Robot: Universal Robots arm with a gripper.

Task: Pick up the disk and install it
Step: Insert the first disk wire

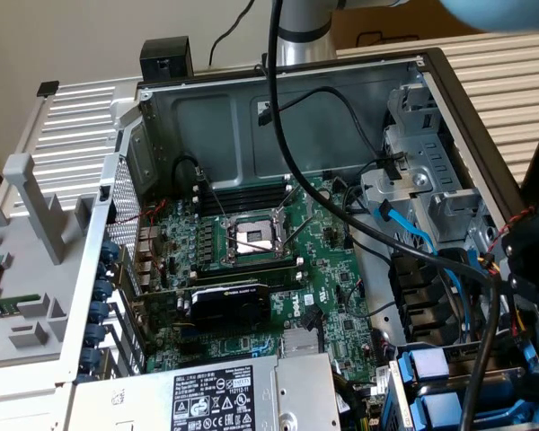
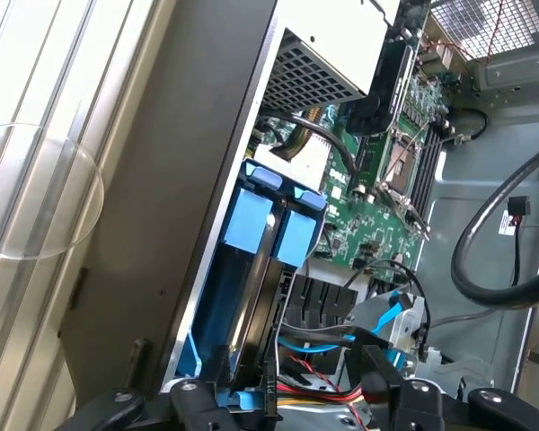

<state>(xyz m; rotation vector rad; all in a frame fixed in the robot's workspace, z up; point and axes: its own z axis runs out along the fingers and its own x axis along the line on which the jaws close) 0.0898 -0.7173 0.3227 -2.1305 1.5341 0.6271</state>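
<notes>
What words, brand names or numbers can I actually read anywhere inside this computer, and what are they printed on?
No text reads clearly.
Power supply label: warning signs and rows of print, too small to read.
Graphics card: green strip with pale lettering, too blurred to read.
Motherboard: white stickers and markings, too small to read.

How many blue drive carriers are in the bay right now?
2. One blue carrier sits nearer the case wall, a second carrier right beside it. Others may be hidden.
</notes>
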